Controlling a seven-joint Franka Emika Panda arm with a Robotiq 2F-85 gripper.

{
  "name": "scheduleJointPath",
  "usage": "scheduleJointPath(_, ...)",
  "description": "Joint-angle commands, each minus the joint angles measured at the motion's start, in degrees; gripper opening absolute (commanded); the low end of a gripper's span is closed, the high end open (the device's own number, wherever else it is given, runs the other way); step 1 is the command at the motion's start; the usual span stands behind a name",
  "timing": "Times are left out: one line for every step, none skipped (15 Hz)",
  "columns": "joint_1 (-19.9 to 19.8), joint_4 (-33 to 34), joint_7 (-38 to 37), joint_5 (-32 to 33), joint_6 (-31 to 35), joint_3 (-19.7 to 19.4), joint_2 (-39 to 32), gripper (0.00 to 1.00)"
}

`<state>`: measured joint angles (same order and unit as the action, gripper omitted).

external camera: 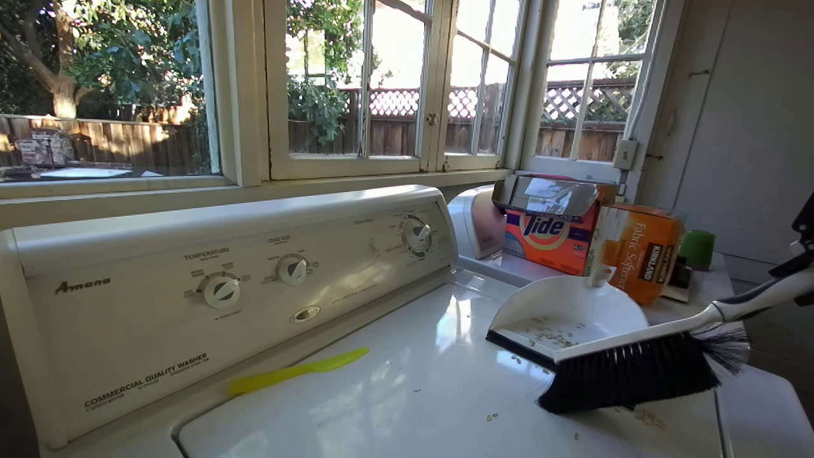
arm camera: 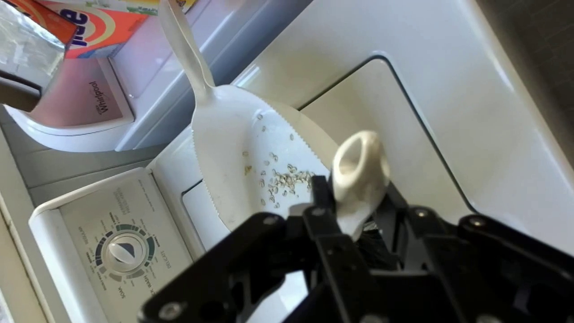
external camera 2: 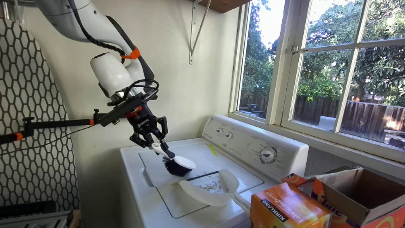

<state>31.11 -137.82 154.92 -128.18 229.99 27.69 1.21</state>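
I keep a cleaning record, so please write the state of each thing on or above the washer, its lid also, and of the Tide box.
Brush: held, bristles downward
Gripper: closed on the brush
Washer lid: closed
Dustpan: loaded with pale bits
Pale bits: some in the dustpan, others loose on the washer lid
Yellow utensil: lying unheld
Tide box: top open, contents not visible

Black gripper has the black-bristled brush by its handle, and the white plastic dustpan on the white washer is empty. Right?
Not empty: the wrist view shows small pale bits lying in the white plastic dustpan. The black gripper does hold the black-bristled brush by its handle.
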Motion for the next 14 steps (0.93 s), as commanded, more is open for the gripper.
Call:
scheduleJointPath(-0.94,0.94,1.66,-1.24,3.0,0.03,-0.06,0.07)
scheduleJointPath(-1.13,0.88,1.17,-1.13,3.74,0.03,0.06,0.07)
scheduleJointPath(-1.27,0.85,0.68,-0.86,4.62,0.09,0.11,0.07)
scheduleJointPath(-1.36,0.8,0.1,-0.45,5.33,0.15,0.14,0.07)
scheduleJointPath(-1.41,0.72,-0.4,0.19,6.2,0.24,0.11,0.07)
scheduleJointPath(-1.5,0.57,-0.84,0.38,6.7,0.22,0.32,0.07)
scheduleJointPath(-1.53,0.42,-1.63,0.76,7.9,0.27,0.42,0.07)
scheduleJointPath(-1.5,0.28,-2.66,1.48,8.68,0.36,0.66,0.07)
scheduleJointPath(-1.47,0.12,-4.1,2.56,9.75,0.44,0.78,0.07)
scheduleJointPath(-1.42,-0.14,-6.16,3.97,10.53,0.54,1.0,0.07)
scheduleJointPath(-1.39,-0.34,-7.97,5.38,11.71,0.62,1.1,0.07)
scheduleJointPath(-1.33,-0.53,-9.99,6.73,12.51,0.72,1.43,0.07)
scheduleJointPath(-1.27,-0.56,-11.24,7.65,12.95,0.77,1.51,0.07)
scheduleJointPath(-1.21,-0.5,-12.09,8.41,13.4,0.85,1.41,0.07)
